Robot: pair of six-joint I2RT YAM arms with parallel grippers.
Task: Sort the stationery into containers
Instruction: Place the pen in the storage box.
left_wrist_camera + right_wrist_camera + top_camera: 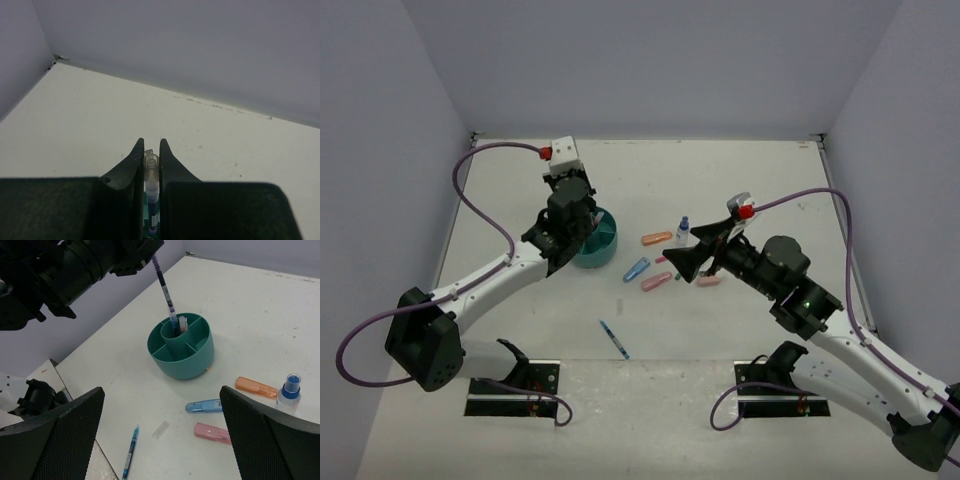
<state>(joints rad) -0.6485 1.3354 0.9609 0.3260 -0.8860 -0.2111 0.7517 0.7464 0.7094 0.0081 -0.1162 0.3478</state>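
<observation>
The left tool [570,235] was closed on a thin blue pen [167,295], its two fingers pinched against the barrel. In the left wrist view the pen's clear end [151,167] showed between the jaws of that tool [151,145]. The pen hung nearly upright, leaning a little, with its lower end inside the central cup of the round teal plastic organizer [182,347]. A short pink-and-white item [183,322] also stood in that cup.

In the overhead view the organizer [598,245] sat left of the middle of the white worktop [520,330], partly hidden under the left arm. The right tool [695,262] hung at about 3 o'clock from it, its jaws spread wide and holding nothing [161,390].

Between organizer and right tool lay several loose pieces:
- a stubby orange marker [656,238] at 3 o'clock
- a small clear bottle with a blue cap [683,231] standing just beyond it
- a stubby light-blue marker [636,269] at 4 o'clock
- a stubby pink marker [656,281] just beside the light-blue one

A second thin blue pen [614,340] lay alone at about 6 o'clock, well apart from the organizer.
</observation>
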